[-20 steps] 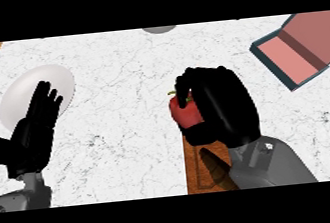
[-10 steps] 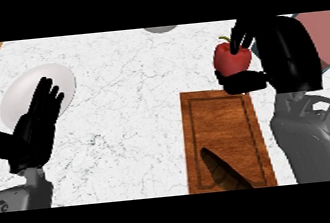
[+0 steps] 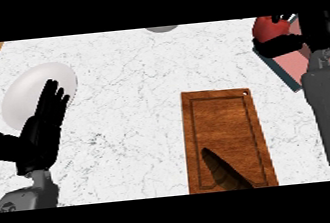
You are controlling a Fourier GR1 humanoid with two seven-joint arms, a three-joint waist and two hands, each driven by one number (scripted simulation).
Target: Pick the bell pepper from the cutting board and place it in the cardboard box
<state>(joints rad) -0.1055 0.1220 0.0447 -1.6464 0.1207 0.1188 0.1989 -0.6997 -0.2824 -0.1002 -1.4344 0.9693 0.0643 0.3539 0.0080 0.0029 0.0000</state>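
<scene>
Curled round the bell pepper [image 3: 267, 28], the fingers of our right hand [image 3: 301, 32] cover its lower and right sides, so we see only its red top left, which the upper edge clips. The cardboard box [image 3: 288, 66] shows below those fingers as a pink sliver, the rest behind our forearm. Under the fingertips of our left hand [image 3: 40, 128], a white plate [image 3: 28, 86] is partly hidden. A grey round thing [image 3: 161, 29] is cut by the top edge. A dark shape [image 3: 222, 171] on the cutting board [image 3: 222, 128] runs off the bottom; we cannot tell what it is.
</scene>
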